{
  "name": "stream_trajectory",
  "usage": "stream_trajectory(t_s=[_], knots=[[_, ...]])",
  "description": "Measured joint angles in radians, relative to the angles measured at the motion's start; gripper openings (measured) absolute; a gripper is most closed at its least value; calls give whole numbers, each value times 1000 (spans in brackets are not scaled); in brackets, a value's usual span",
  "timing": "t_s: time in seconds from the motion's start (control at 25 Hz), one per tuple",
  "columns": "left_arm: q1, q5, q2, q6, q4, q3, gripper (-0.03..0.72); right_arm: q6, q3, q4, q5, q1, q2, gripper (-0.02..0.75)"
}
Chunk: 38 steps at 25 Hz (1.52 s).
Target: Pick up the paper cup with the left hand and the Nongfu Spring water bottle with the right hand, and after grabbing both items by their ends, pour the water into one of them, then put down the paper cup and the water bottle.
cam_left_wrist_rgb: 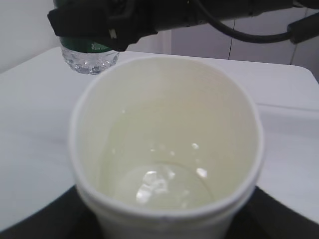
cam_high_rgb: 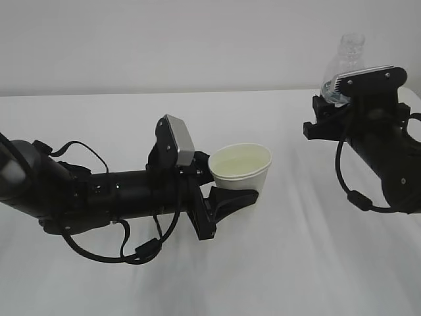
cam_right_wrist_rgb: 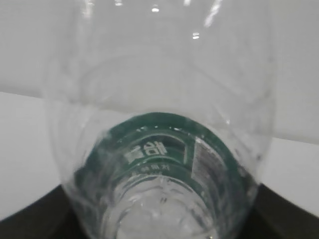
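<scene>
Fingers of the left hand (cam_high_rgb: 230, 201) are clasping the small white paper cup (cam_high_rgb: 241, 168), thin-walled and crushable, at centre frame; right hand (cam_high_rgb: 329, 115) is gripping the clear ribbed bottle (cam_high_rgb: 347, 56), slippery, upper right.

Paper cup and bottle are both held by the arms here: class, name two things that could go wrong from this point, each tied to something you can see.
1. The paper cup holds liquid and looks held low on its wall by the left hand's fingers; a hard squeeze or tilt while lowering could spill it.
2. The Nongfu Spring water bottle shows no cap in the exterior view and is held by the right hand above the table; set down crooked, it may topple.
</scene>
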<state>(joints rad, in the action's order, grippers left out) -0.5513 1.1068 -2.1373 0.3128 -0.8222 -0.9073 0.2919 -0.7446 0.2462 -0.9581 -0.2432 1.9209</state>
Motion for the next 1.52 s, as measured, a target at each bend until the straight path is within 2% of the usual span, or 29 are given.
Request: stream_trajectory(t_s=[0.92, 1.52], knots=[[0, 3, 0, 0, 0, 0, 421, -96, 0, 0, -78, 0, 164, 484], [0, 3, 0, 0, 2, 0, 421, -100, 0, 0, -84, 0, 186, 483]])
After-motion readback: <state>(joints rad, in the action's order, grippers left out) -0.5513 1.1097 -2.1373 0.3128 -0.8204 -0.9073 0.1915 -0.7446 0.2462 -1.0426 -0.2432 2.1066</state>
